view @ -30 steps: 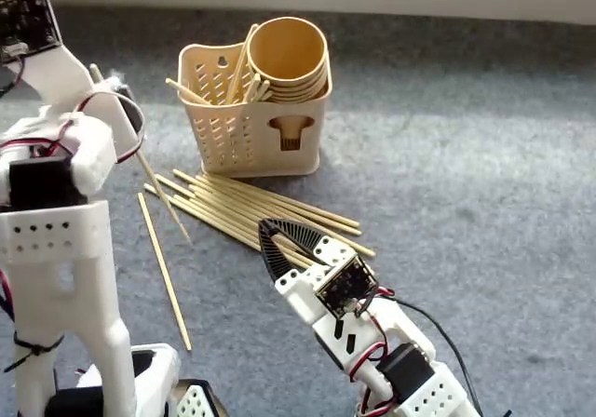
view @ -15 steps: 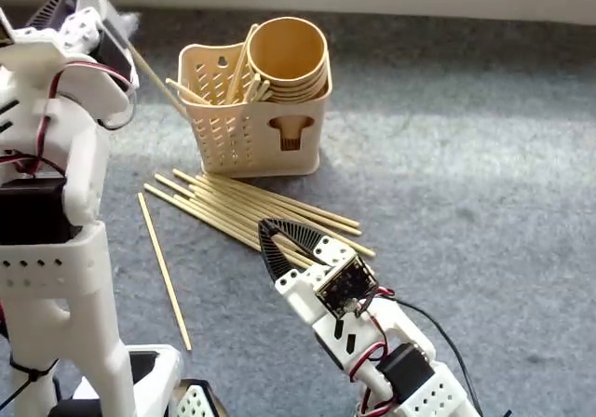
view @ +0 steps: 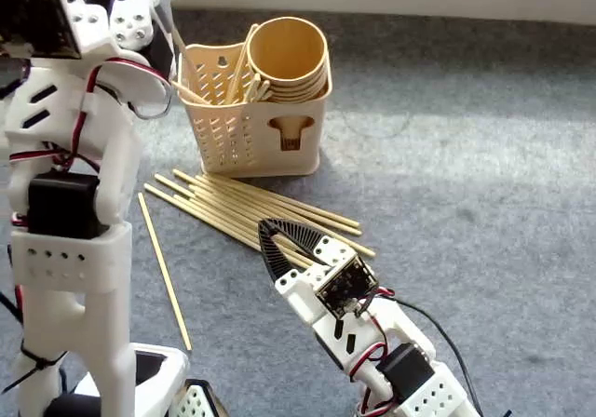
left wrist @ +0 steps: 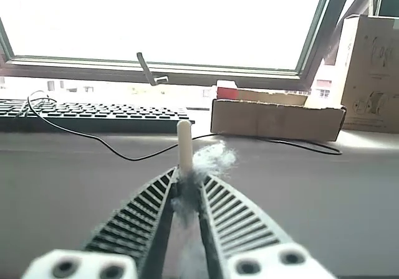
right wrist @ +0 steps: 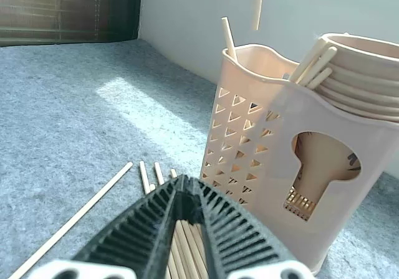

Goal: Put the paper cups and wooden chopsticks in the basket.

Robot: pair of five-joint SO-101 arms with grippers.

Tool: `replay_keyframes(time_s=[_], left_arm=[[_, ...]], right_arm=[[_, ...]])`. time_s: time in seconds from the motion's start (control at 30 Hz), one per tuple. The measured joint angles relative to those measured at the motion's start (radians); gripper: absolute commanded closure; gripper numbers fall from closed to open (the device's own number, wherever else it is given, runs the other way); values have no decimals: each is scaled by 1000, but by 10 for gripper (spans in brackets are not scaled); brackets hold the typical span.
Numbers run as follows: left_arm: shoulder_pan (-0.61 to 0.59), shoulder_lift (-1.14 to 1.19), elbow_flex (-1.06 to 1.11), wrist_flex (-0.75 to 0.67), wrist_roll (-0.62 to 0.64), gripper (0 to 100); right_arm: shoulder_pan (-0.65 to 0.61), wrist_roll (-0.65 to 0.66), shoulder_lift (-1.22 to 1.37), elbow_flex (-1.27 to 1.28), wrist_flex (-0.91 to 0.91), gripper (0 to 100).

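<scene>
At the upper left of the high view, we see the left pincer (left wrist: 186,180) raised high and clamped narrow on one chopstick (left wrist: 184,139), with a tuft of fluff (left wrist: 212,157) caught at the jaw tips. The lower end of that stick hangs just above the basket's open top (right wrist: 257,5).

Below it, a single chopstick (view: 164,268) lies apart on the grey worktop (view: 466,203). To its right stands the basket (view: 244,138). The paper cups (view: 289,49) are stacked in its right side, and several sticks lean in the left.

In front of the basket the loose chopsticks (view: 251,208) lie in a fanned pile. The right pincer (view: 277,245) hovers over the pile's near edge at lower centre. Its jaws are drawn together, and we cannot make out anything between them.

We judge the drop to be the risky part. The free slot beside the cups is narrow and already crowded. A tilted stick let go from this height could strike the rim or the leaning sticks and bounce out. The fluff might also drag on the stick and skew its fall.
</scene>
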Motion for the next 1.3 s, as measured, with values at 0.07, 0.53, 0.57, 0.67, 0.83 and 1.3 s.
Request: replay_keyframes(time_s=[0.07,0.53,0.57,0.67,0.83,1.3], left_arm=[[0,29,25,-21,-14,995],[5,72,193,-29,-54,995],[5,72,210,-29,-75,993],[11,72,253,-32,-157,987],[14,72,270,-35,-227,904],[9,72,259,84,-238,898]], right_arm=[[0,0,0,0,0,993],[0,34,0,0,0,993],[0,38,0,0,0,993],[0,41,0,0,0,993],[0,44,0,0,0,993],[0,44,0,0,0,993]])
